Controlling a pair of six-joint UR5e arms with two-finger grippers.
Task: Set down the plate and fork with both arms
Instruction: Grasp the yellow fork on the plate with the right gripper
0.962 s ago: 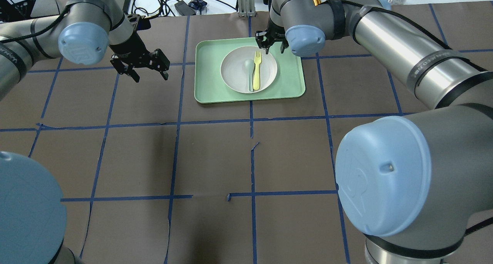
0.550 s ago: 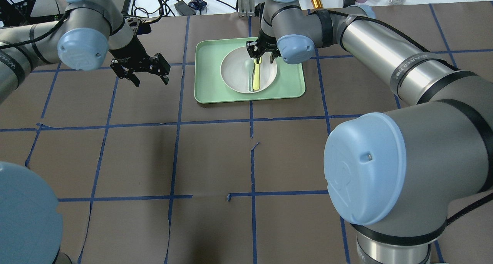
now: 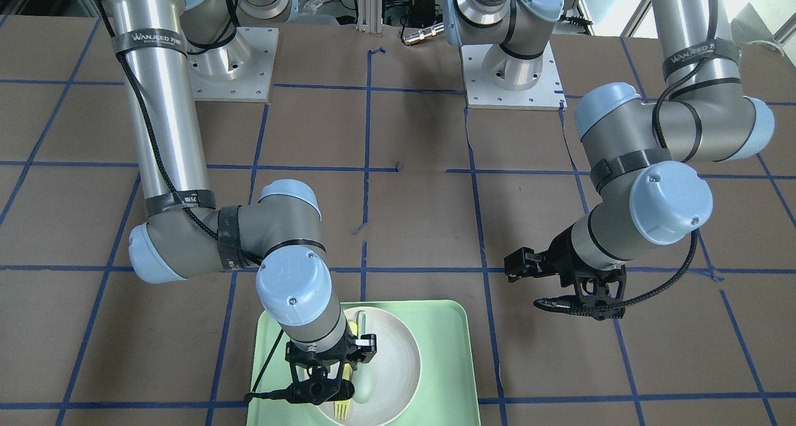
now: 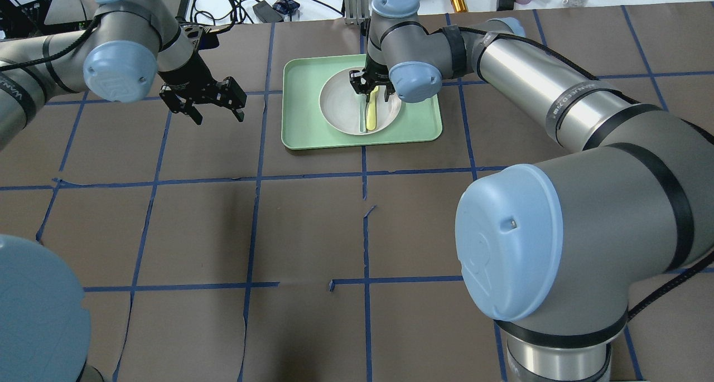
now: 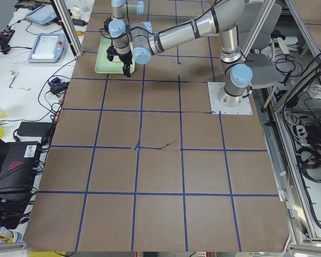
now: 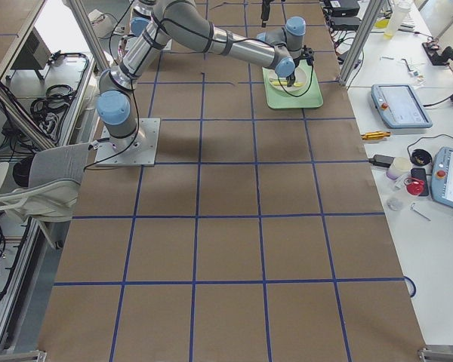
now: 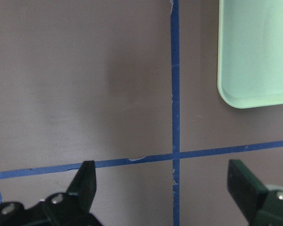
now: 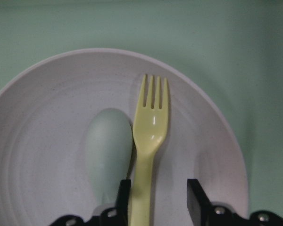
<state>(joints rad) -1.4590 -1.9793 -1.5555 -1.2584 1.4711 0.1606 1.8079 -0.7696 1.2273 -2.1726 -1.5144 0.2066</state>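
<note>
**Fork** (image 8: 148,155): pale yellow, lying flat in the plate (image 8: 42,122). Its tines point to the plate's far rim and its handle runs back between the fingers of the right gripper (image 8: 158,200). It lies close against the grey-green spoon (image 8: 108,150) on one side.

**Plate**: white and round, seated in the mint-green tray (image 4: 301,120) at the far middle of the table (image 4: 307,231).

**Right gripper**: jaws apart, straddling the fork's handle, nothing grasped. One finger stands just beside the handle and the other stands clear of it, so the handle sits off-centre in the gap.

**Change noted**: a second ago this gripper hung over the tray's far edge, beyond the plate's rim. Half a second ago it was over the tines. It now stands further in over the plate, on the handle. Fork, spoon and plate have not moved. Judgement: the approach to the fork is all but done and closing on it is the step in hand. The plate is not yet addressed.

**Left gripper** (image 4: 218,114): released and empty, above bare table near the tray's left edge. It has barely shifted in the same second and is judged to be waiting for the plate.

**Not determinable**:
- Whether the right fingertips touch the plate's floor.
- The fork's handle end, which is cut off at the bottom of the wrist view.
- The tines and the spoon's bowl in the overhead view, where the right wrist covers them.
- The spoon's handle, which is behind a finger in the wrist view.
- Anything of the grip in the side views, which are too small.
</note>
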